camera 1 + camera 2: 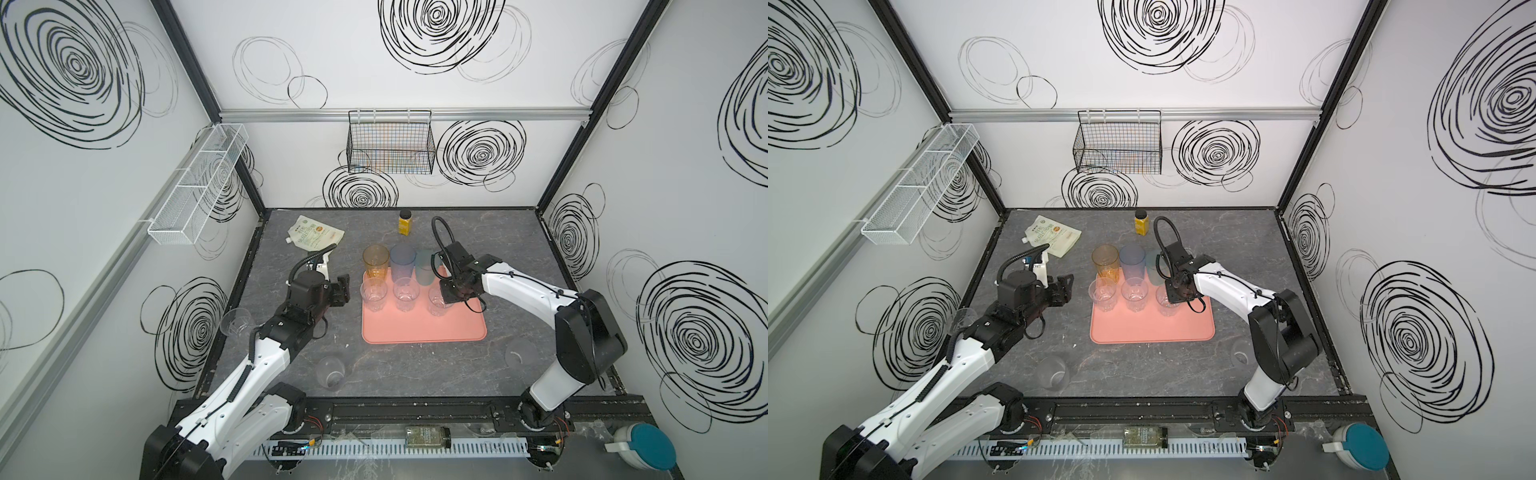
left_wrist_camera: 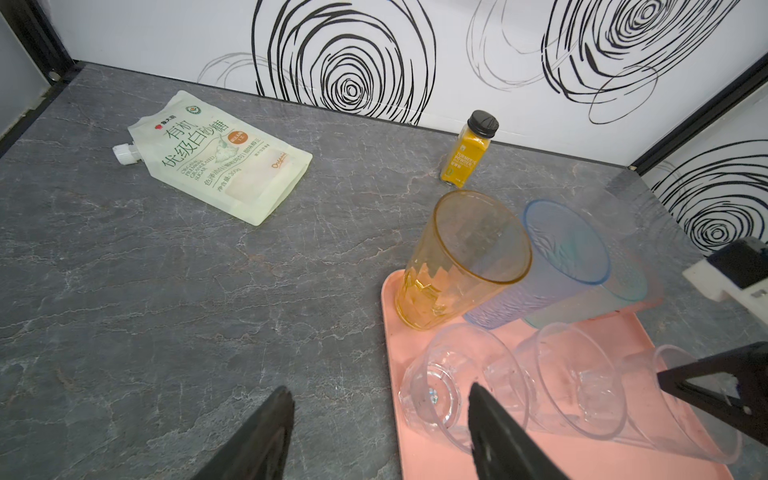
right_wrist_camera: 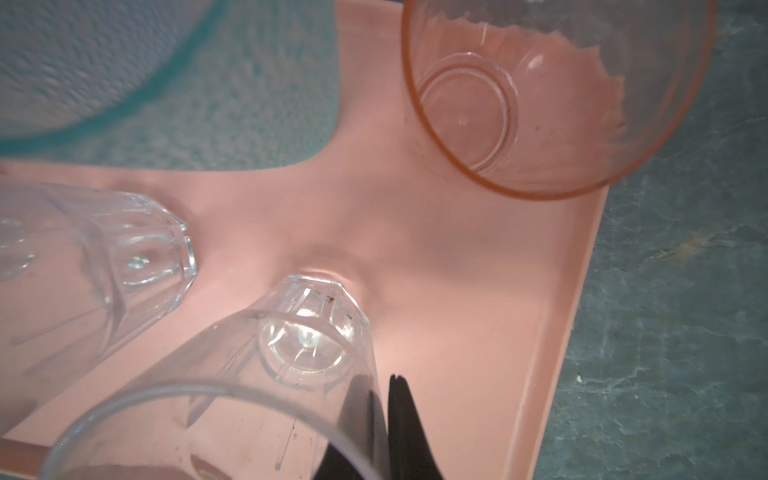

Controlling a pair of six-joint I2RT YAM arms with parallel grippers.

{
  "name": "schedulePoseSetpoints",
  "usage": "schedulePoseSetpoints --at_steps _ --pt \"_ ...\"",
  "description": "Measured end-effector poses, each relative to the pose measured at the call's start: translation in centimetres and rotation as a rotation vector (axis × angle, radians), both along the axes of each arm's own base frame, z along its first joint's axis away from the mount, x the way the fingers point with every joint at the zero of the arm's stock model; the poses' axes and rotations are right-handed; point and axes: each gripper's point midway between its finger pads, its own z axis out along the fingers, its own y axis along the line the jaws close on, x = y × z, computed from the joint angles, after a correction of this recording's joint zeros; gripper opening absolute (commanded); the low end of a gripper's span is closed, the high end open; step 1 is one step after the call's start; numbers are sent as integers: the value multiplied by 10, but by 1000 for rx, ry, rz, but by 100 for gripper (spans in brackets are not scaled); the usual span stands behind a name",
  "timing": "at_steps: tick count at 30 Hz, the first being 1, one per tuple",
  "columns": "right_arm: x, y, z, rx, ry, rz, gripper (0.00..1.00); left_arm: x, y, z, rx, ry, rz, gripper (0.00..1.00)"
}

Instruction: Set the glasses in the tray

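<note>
Task partly done: the open, empty left end effector [image 1: 343, 289] hangs beside the left edge of the tray [image 1: 424, 328], which holds four tinted glasses [image 1: 376, 259] along its far edge and three clear glasses [image 1: 405, 293], with the rightmost glass [image 3: 307, 340] pinched by its wall in the closed right end effector [image 3: 380, 395], while three loose glasses [image 1: 330, 372] stand outside on the tabletop.

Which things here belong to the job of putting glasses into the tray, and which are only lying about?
For the job: tray; four tinted glasses and three clear glasses on it; loose clear glasses on the table; right gripper, pinching the wall of the rightmost clear glass; left gripper, open.

Lying about: sugar pouch; yellow bottle; black wire basket; white mesh basket.
</note>
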Motion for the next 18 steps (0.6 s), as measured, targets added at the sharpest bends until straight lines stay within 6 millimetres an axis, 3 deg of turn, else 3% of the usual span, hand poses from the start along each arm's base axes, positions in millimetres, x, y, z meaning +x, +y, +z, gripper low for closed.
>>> schedulePoseSetpoints --at_steps 11,18 --pt "9 6 -5 1 -4 0 0 1 2 -2 -1 0 5 70" --pt "16 12 -6 12 -19 0 7 1 3 -2 1 0 6 70"
